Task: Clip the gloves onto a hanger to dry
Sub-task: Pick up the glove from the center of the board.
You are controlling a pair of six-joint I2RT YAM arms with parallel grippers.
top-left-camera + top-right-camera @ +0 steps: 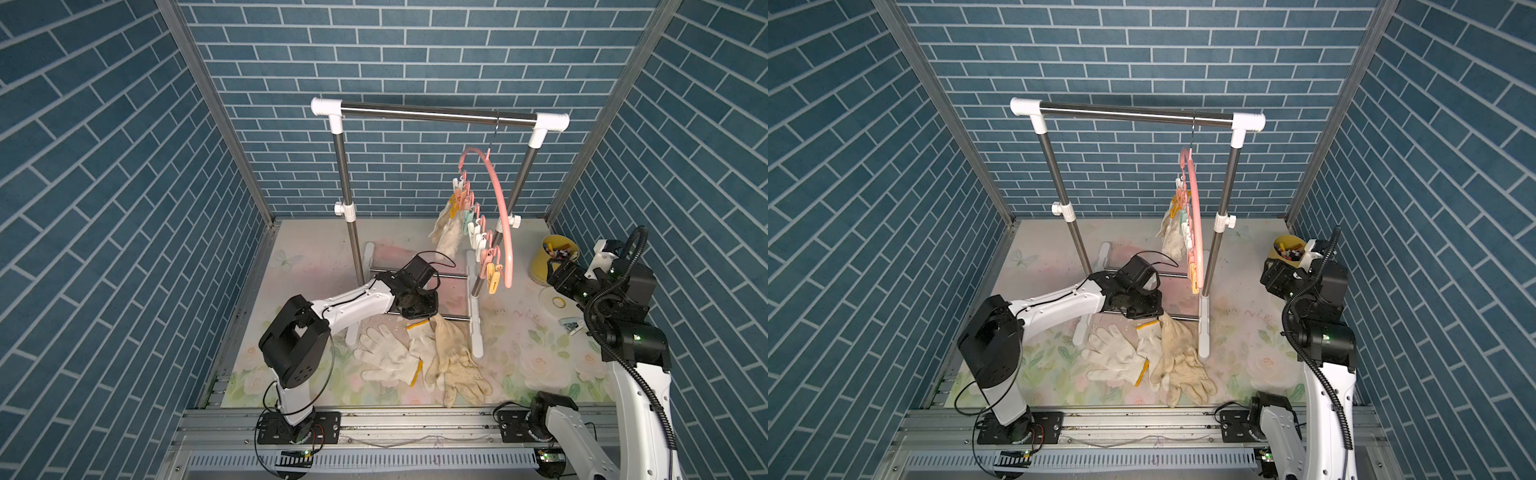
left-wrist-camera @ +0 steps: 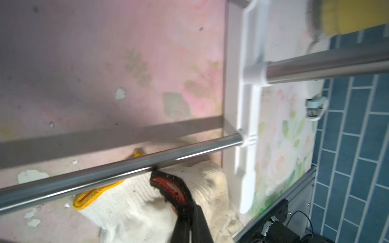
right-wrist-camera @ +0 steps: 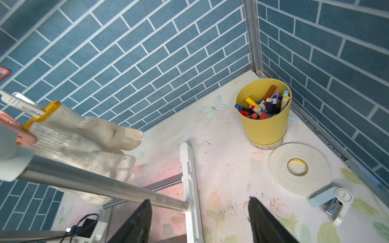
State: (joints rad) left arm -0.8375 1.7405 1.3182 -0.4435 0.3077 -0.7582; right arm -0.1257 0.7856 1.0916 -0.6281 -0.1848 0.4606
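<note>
Low rack bar (image 2: 117,170) hems the left claw (image 2: 156,175) — bare mat (image 1: 540,361) beyond the gloves (image 1: 399,357).

Right pincer (image 3: 199,201) cut off at the frame edge; yellow cup (image 2: 357,14) blurred, cropped.

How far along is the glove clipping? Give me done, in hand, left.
Done: seemingly two clipped gloves hang on the pink hanger. In hand: the left gripper is shut on a glove from the table pile. Left: lifting and clipping it, then the other gloves lying there. The right gripper is open, holding nothing.
</note>
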